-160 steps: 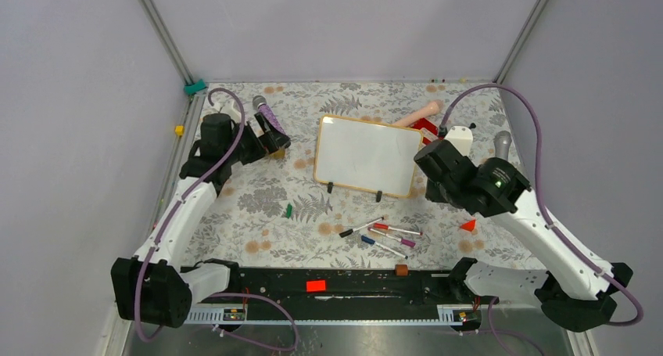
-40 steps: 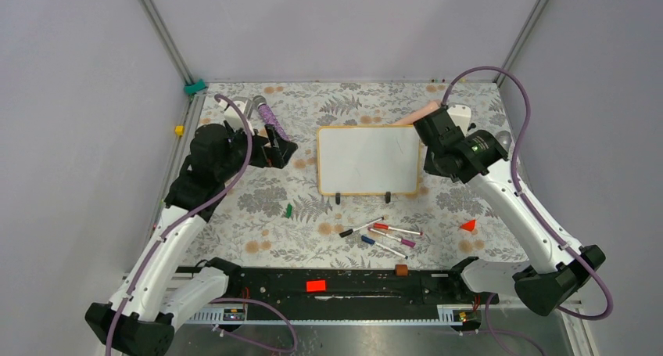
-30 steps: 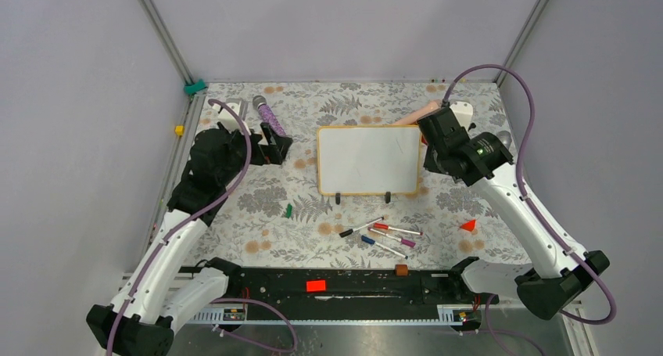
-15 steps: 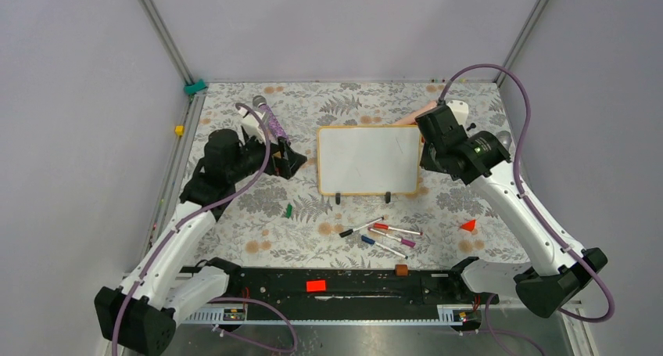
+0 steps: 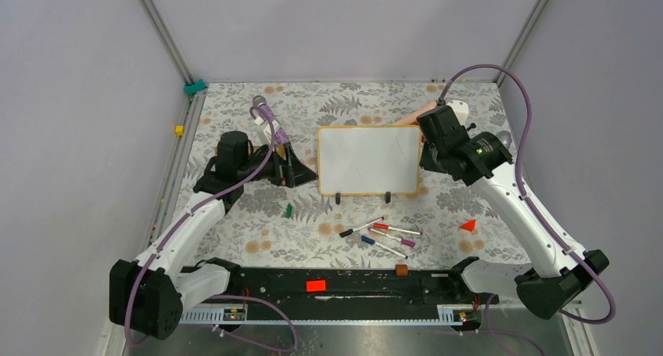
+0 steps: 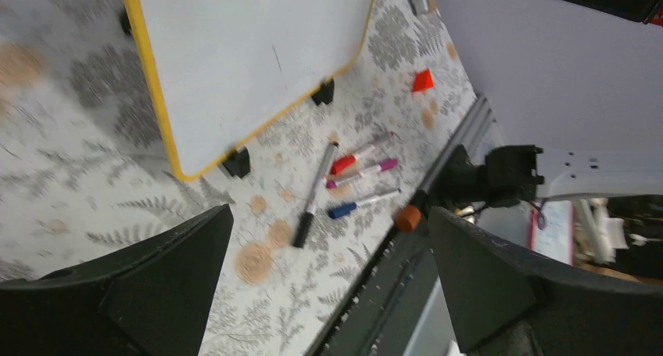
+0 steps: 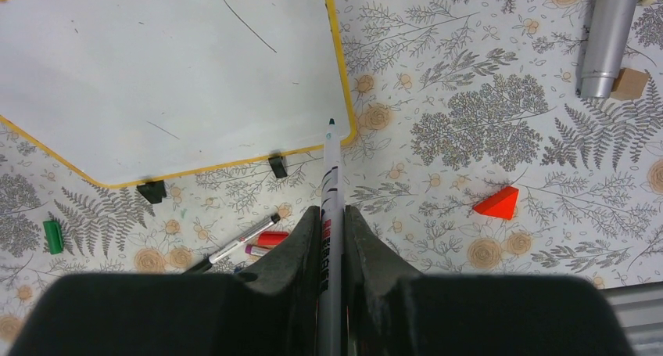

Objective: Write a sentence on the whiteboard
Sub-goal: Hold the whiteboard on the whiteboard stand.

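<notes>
The whiteboard (image 5: pixel 367 159) stands mid-table on black clip feet, its tan frame (image 7: pixel 341 98) showing yellow in both wrist views. No sentence shows on it, only a few faint stray strokes (image 7: pixel 249 23). My right gripper (image 5: pixel 428 154) hovers at the board's right edge, shut on a white marker (image 7: pixel 331 176). The marker's dark tip sits over the frame near the lower right corner. My left gripper (image 5: pixel 301 167) is beside the board's left edge, open with nothing between its fingers (image 6: pixel 156 285). The board (image 6: pixel 234 51) fills the top of the left wrist view.
Several loose markers (image 5: pixel 381 235) lie in front of the board, with a green cap (image 5: pixel 288 210) to their left. A red wedge (image 5: pixel 468 225) lies at the right. A purple-patterned stick (image 5: pixel 268 115) is behind the left gripper, and a silver cylinder (image 7: pixel 610 35) lies right of the board.
My left arm has swung right and back, bringing its open gripper up to the board's left edge. The right gripper has moved a little forward. The board, skewed five seconds ago, now sits square.
</notes>
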### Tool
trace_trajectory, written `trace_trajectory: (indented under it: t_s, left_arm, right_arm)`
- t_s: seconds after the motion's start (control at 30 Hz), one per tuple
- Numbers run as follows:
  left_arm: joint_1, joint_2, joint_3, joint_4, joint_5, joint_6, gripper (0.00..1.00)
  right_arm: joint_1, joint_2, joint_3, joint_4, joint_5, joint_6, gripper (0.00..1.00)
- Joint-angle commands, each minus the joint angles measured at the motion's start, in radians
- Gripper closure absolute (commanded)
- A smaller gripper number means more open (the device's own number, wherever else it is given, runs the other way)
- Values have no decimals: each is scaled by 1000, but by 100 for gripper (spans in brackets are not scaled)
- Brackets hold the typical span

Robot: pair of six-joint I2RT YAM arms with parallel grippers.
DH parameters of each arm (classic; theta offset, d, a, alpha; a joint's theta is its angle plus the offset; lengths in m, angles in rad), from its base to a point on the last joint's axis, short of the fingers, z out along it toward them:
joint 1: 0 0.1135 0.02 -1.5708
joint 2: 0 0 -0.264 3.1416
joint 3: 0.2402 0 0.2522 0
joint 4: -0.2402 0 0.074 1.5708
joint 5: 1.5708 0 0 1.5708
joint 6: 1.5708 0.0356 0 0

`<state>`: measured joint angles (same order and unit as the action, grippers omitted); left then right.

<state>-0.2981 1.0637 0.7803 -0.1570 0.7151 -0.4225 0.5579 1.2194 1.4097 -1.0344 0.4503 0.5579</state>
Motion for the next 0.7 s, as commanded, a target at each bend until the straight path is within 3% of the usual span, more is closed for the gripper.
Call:
trace_trajectory:
  t_s: [0.0, 0.1, 0.3, 0.4, 0.5, 0.67]
  left_arm:
    - [25, -4, -72, 129, 201, -155, 1]
    - [28, -42, -62, 84, 164, -118, 1]
    - [43, -11, -60, 113, 225, -125, 1]
    - [75, -19, -4, -97, 201, -5, 1]
    - [77, -42, 11, -172, 151, 26, 1]
    - [83, -46, -12, -122, 173, 18, 1]
  right_arm:
    - [-6, -11, 22, 17, -4, -9, 100]
    - [-6, -2, 32, 17, -11, -3, 100]
    - [-6, 8, 41, 18, -34, 0, 100]
    - [-6, 6, 37, 18, -41, 3, 100]
    - [-6, 1, 26, 17, -48, 9, 100]
    - [-6, -10, 2, 42, -78, 22, 100]
